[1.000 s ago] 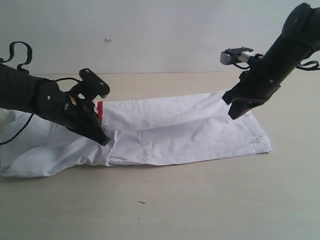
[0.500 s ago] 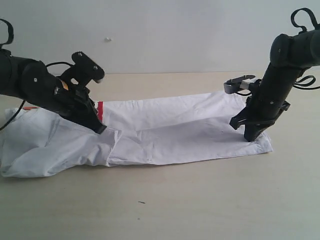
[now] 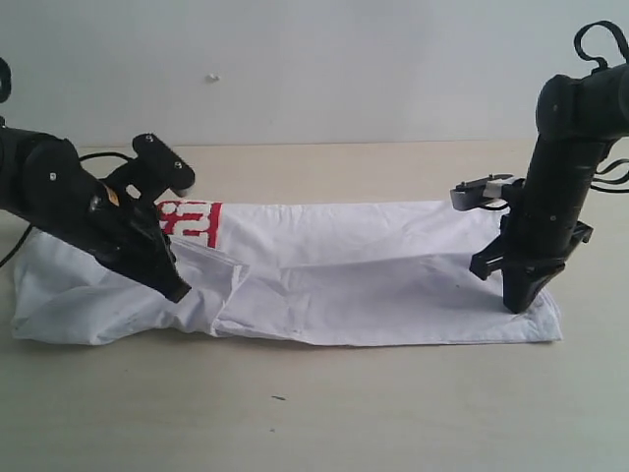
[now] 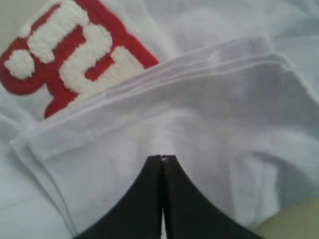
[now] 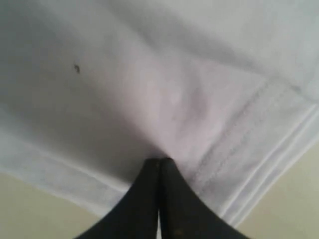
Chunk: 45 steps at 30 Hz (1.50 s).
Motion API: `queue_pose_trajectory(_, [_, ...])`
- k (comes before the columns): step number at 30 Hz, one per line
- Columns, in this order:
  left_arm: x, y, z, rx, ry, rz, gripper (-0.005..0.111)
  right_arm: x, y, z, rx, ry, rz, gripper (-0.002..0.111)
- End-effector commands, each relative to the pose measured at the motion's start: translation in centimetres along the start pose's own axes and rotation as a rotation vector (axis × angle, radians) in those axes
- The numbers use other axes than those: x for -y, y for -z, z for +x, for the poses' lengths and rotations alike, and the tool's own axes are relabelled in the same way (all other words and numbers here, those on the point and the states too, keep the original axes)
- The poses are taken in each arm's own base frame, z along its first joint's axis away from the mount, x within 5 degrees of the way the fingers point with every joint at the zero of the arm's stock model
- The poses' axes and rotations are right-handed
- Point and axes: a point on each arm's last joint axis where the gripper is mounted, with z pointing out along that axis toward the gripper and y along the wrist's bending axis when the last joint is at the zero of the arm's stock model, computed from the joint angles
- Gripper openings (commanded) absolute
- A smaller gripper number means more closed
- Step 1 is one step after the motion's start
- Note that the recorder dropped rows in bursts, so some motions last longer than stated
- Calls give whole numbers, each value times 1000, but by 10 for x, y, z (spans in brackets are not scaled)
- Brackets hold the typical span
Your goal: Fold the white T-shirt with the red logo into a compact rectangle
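The white T-shirt (image 3: 344, 285) lies across the table as a long folded strip, with its red logo (image 3: 192, 221) showing at the back left. My left gripper (image 3: 178, 292) is shut, holding nothing, above the folded cloth near the logo. In the left wrist view the fabric (image 4: 224, 114) lies unpinched beneath the gripper (image 4: 162, 157), below the fuzzy red-outlined lettering (image 4: 65, 50). At the strip's right end, by the hem, my right gripper (image 3: 517, 305) is shut on the cloth. The right wrist view shows the stitched hem layers (image 5: 249, 139) beside the gripper (image 5: 160, 160).
The shirt rests on a beige table (image 3: 324, 413) in front of a pale wall (image 3: 324, 69). A small dark speck (image 3: 279, 398) lies on the table near the front. A black cable (image 3: 98, 155) trails behind the left arm.
The right gripper has come down and toward the front, dragging the shirt with it. The strip now lies nearer and flatter, and more of the red logo is uncovered.
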Motion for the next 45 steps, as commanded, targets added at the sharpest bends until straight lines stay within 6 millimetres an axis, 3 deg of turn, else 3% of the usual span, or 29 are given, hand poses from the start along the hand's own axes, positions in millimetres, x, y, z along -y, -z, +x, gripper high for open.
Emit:
queue_pose_trajectory(1, [7, 1, 5, -39, 53, 50, 0, -1, 4, 10, 5, -2, 25, 0])
queue_pose_trajectory(7, [12, -14, 10, -52, 75, 86, 0, -9, 28, 9, 113, -21, -2, 0])
queue_pose_trajectory(14, [21, -42, 24, -153, 15, 166, 0, -10, 29, 7, 142, -26, -6, 0])
queue_pose_trajectory(16, [19, -40, 19, -145, 12, 167, 0, -10, 29, 6, 144, -26, -5, 0])
queue_pose_trajectory(19, [10, -10, -4, -51, 13, 135, 0, -10, 29, 6, 146, -26, -4, 0])
queue_pose_trajectory(23, [0, 13, -10, -6, 26, 108, 0, -10, 29, 6, 151, -27, -4, 0])
queue_pose_trajectory(26, [-2, 11, 10, -154, 20, 182, 0, -11, 29, 5, 155, -33, -14, 0])
queue_pose_trajectory(28, [-6, -7, 29, -265, 43, 165, 0, -11, 29, 5, 157, -35, -18, 0])
queue_pose_trajectory(32, [-15, -31, 41, -322, 86, 47, 0, -11, 29, 5, 163, -37, -19, 0])
queue_pose_trajectory(34, [-18, -32, 43, -343, 48, 17, 0, -11, 29, 4, 172, -27, -14, 0])
queue_pose_trajectory(40, [-19, -3, 3, -81, 113, 6, 0, -10, 29, 3, 187, -23, -10, 0])
queue_pose_trajectory(45, [25, -21, -19, 70, 25, 218, 0, -10, 30, 2, 192, -25, -12, 0])
